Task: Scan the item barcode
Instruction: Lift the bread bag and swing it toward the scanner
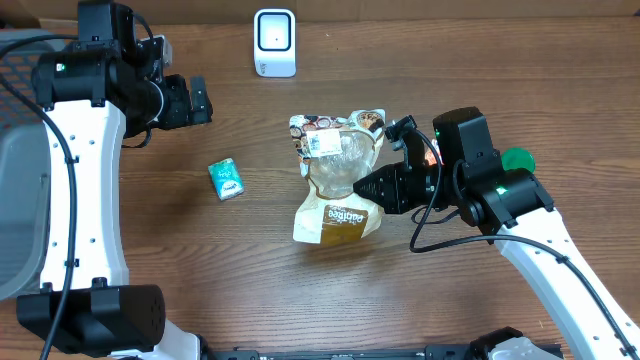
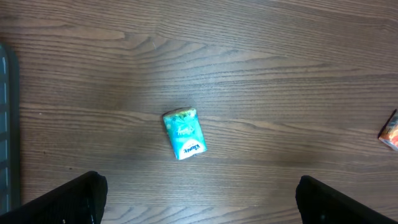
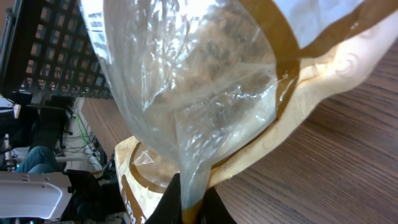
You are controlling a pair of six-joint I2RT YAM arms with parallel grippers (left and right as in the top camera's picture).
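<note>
The item is a clear snack bag (image 1: 340, 175) with tan and brown printing and a white label (image 1: 322, 143) near its top end. It is held in the air above the table's middle. My right gripper (image 1: 372, 185) is shut on the bag's right edge. In the right wrist view the plastic (image 3: 205, 81) fills the frame and is pinched between the black fingers of the right gripper (image 3: 191, 208). My left gripper (image 1: 200, 100) hangs open at the upper left, above the wood, holding nothing. The left wrist view shows it (image 2: 199, 183) with its fingers wide apart.
A white scanner (image 1: 274, 42) stands at the table's far edge, beyond the bag. A small teal tissue packet (image 1: 227, 179) lies left of the bag, and the left wrist view also shows this packet (image 2: 184, 133). A green round object (image 1: 517, 158) sits behind the right arm.
</note>
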